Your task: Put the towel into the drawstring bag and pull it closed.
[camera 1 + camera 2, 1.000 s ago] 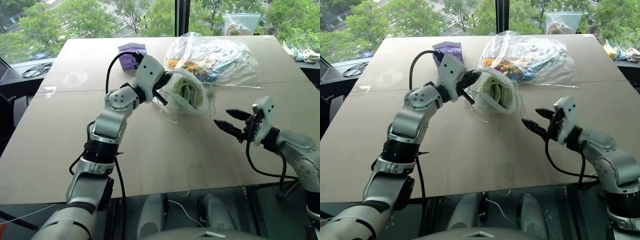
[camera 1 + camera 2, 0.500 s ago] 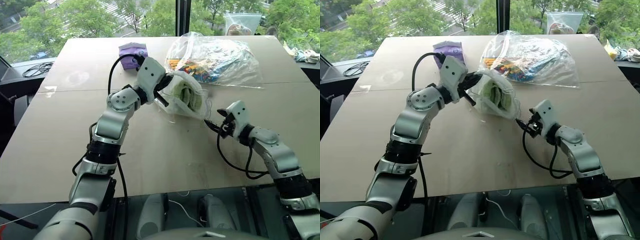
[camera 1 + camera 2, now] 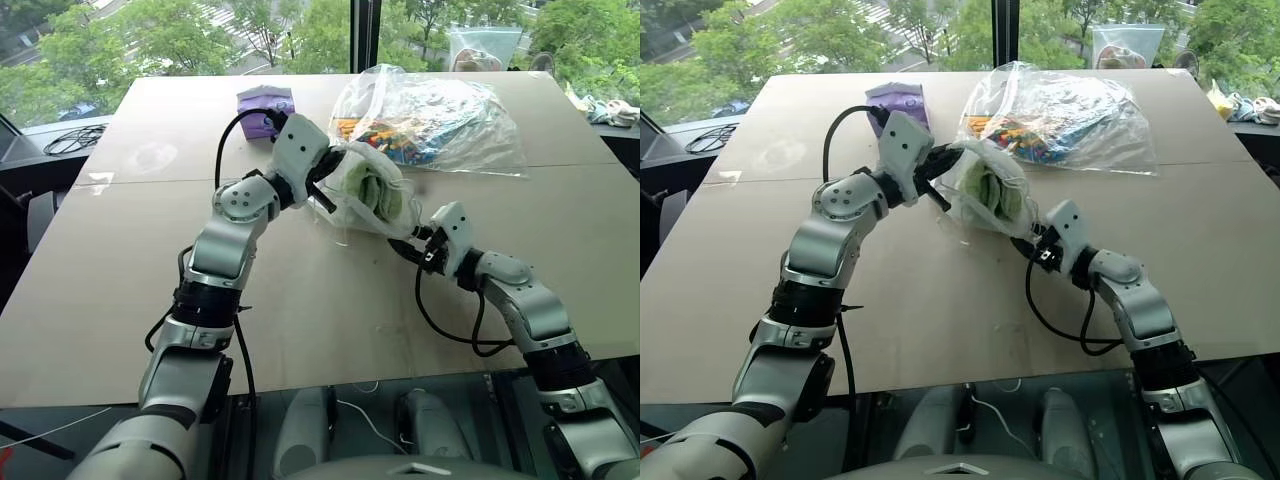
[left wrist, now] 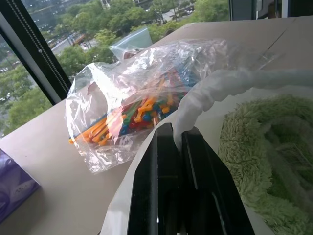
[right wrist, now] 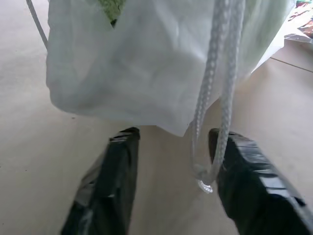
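the drawstring bag (image 3: 372, 190), with the towel (image 4: 264, 147) already inside, is held up by its mouth hem, pinched in the closed left end effector (image 4: 177, 147). the right end effector (image 5: 171, 161) is open just below it, its fingers either side of the hanging cord (image 5: 215, 98), apparently for pulling.

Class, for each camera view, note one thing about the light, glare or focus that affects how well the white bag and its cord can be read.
Head views: even daylight, sheen on the large clear plastic bag. Left wrist view: the black fingers look soft up close, the translucent white drawstring bag pale, the light-green fluffy towel textured. Right wrist view: the thin white cord reads slightly soft.
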`<action>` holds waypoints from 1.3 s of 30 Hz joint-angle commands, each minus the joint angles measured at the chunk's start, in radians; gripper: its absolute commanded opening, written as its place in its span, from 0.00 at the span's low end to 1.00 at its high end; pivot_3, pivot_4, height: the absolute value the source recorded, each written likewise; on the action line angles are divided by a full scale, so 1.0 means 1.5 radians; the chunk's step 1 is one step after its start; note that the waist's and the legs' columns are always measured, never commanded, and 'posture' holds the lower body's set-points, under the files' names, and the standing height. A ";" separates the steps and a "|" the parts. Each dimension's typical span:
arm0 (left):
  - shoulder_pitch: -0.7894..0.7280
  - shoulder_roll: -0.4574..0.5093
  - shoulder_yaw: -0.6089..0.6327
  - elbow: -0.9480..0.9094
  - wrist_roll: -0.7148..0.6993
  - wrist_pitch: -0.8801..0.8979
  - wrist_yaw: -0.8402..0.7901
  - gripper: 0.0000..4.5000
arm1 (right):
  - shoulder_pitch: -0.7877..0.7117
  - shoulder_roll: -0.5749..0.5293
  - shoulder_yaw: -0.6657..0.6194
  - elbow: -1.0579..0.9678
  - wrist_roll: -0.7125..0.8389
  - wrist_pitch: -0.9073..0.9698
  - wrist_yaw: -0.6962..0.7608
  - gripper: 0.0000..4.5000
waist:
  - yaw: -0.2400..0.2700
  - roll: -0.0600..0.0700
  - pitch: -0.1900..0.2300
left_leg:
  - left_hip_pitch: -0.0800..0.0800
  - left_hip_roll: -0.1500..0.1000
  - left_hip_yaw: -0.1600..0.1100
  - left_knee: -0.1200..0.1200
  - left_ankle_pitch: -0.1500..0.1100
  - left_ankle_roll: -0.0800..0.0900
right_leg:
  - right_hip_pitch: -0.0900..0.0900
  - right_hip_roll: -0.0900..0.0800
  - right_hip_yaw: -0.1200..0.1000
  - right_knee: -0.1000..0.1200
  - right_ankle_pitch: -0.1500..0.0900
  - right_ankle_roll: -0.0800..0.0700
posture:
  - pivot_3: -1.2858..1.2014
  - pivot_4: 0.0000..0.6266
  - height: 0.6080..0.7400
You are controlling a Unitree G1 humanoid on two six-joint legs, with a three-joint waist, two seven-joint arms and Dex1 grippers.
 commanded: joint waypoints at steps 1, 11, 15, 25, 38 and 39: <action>-0.006 0.001 0.016 -0.011 0.001 -0.007 0.004 0.00 | -0.001 -0.005 -0.011 -0.017 -0.004 -0.009 0.003 0.08 | 0.000 0.000 0.000 | 0.000 0.000 0.000 0.000 0.000 0.000 | 0.000 0.000 0.000 0.000 0.000 0.000 | 0.52 0.24 1.00; 0.001 0.001 0.012 -0.022 -0.007 0.021 -0.006 0.00 | -0.073 -0.001 -0.146 -0.040 0.077 0.038 -0.056 0.01 | 0.000 0.000 0.000 | 0.000 0.000 0.000 0.000 0.000 0.000 | 0.000 0.000 0.000 0.001 0.000 0.000 | 0.52 0.24 1.00; 0.011 0.003 0.002 -0.038 -0.013 0.031 -0.030 0.00 | -0.138 0.011 -0.243 -0.030 0.146 0.072 -0.114 0.01 | -0.001 0.000 0.000 | 0.000 0.000 0.000 0.001 0.000 0.000 | 0.000 0.000 0.000 0.002 0.000 0.000 | 0.52 0.24 1.00; 0.048 0.013 0.072 -0.166 -0.134 0.125 -0.071 0.67 | -0.119 0.004 -0.218 -0.025 0.134 0.091 -0.124 0.00 | -0.004 0.000 0.000 | 0.000 0.000 0.000 0.001 0.000 0.000 | 0.000 0.000 0.000 0.003 0.000 0.000 | 0.52 0.24 1.00; 0.235 0.153 0.065 -0.357 -0.210 0.247 -0.127 0.67 | -0.114 0.010 -0.221 -0.018 0.137 0.099 -0.140 0.00 | -0.013 0.001 0.000 | 0.001 0.000 0.000 0.001 0.000 0.000 | 0.000 -0.001 0.001 0.004 0.000 0.000 | 0.52 0.24 1.00; 0.244 0.158 0.061 -0.361 -0.202 0.240 -0.128 0.67 | -0.114 0.010 -0.221 -0.019 0.139 0.100 -0.139 0.00 | -0.014 0.001 0.000 | 0.001 0.000 0.000 0.001 0.000 0.000 | 0.000 -0.001 0.001 0.004 0.000 0.000 | 0.52 0.24 1.00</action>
